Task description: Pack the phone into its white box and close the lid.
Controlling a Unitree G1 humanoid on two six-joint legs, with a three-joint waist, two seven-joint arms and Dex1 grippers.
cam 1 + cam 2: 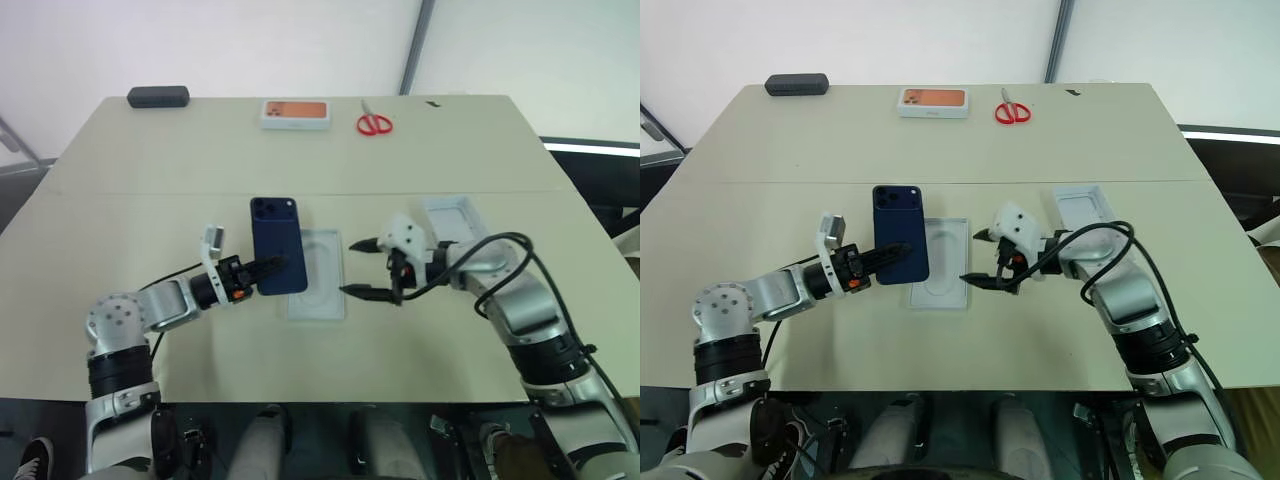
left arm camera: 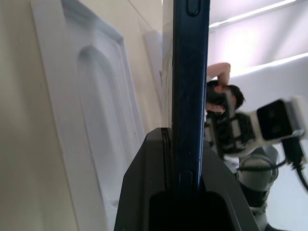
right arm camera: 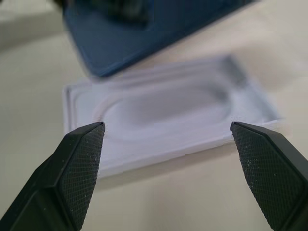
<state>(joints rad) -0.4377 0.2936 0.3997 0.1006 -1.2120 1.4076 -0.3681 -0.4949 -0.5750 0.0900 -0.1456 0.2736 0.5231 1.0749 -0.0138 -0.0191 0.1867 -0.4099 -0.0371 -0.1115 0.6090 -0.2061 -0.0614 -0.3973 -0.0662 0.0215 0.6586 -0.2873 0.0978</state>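
Note:
The dark navy phone (image 1: 277, 243) is held off the table with its back up and its camera bump at the far end. My left gripper (image 1: 270, 268) is shut on its near end; the left wrist view shows the phone (image 2: 190, 72) edge-on between the fingers. Just right of the phone, partly under it, lies the white box (image 1: 320, 278), open side up, with an oval recess (image 3: 163, 108). My right gripper (image 1: 350, 267) is open by the box's right side, holding nothing. The lid (image 1: 450, 218) lies open side up further right, behind my right hand.
Along the table's far edge are a small black case (image 1: 158, 96), a white box with an orange picture (image 1: 295, 113) and red scissors (image 1: 375, 123). A seam (image 1: 150, 194) crosses the table behind the phone.

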